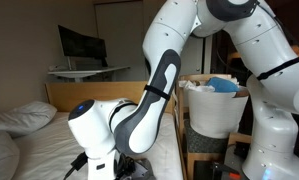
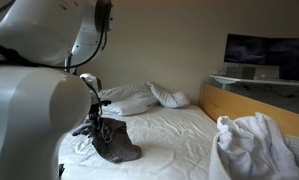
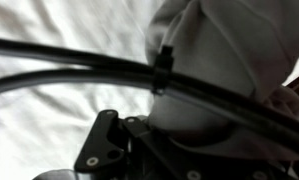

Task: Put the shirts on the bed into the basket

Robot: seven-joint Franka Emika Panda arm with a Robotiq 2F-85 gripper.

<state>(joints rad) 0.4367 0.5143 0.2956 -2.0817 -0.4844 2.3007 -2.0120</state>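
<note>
In an exterior view my gripper [image 2: 97, 126] is low over the bed [image 2: 174, 130], shut on the top of a dark grey shirt [image 2: 119, 148] whose lower part still rests bunched on the white sheet. The wrist view shows that grey cloth [image 3: 229, 55] in front of the gripper [image 3: 179, 135], with black cables crossing it. A crumpled white shirt [image 2: 254, 145] lies in the white basket in the foreground. The white basket [image 1: 215, 110] stands beside the bed with a bright blue shirt [image 1: 225, 85] inside it.
Plump white pillows [image 2: 139, 97] lie at the head of the bed by the wooden headboard [image 2: 251, 108]. A monitor [image 1: 81, 45] stands on a desk behind the bed. The robot's white arm links [image 1: 139, 115] block much of the bed.
</note>
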